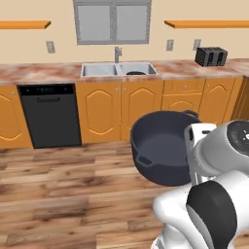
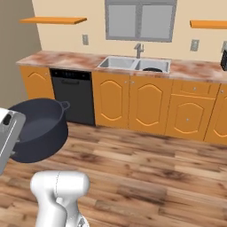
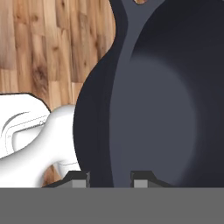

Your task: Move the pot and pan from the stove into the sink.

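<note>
Across the far wall runs the long counter [image 1: 44, 73] with its orange cabinets [image 2: 150, 108], the black dishwasher [image 1: 50, 115] at the left and the sink [image 1: 99, 70] under the window [image 2: 140, 20]; a dark round shape, seemingly the pan [image 2: 153, 69], sits in the right basin. Between the counter and the robot lies a broad stretch of bare wooden floor [image 2: 155, 177], with nothing standing on it. Nearer, the pot [image 1: 160, 146] hangs in the air over that floor, well apart from the counter edge, tilted so its mouth faces the cameras, one loop handle low at its near left and the other up by its far rim. At the pot's right edge, the gripper [image 3: 110, 178] is clenched on the pot's rim: in the hand view its two fingertips [image 3: 78, 179] stand on either side of the wall, one outside, one inside, nearly closed.
</note>
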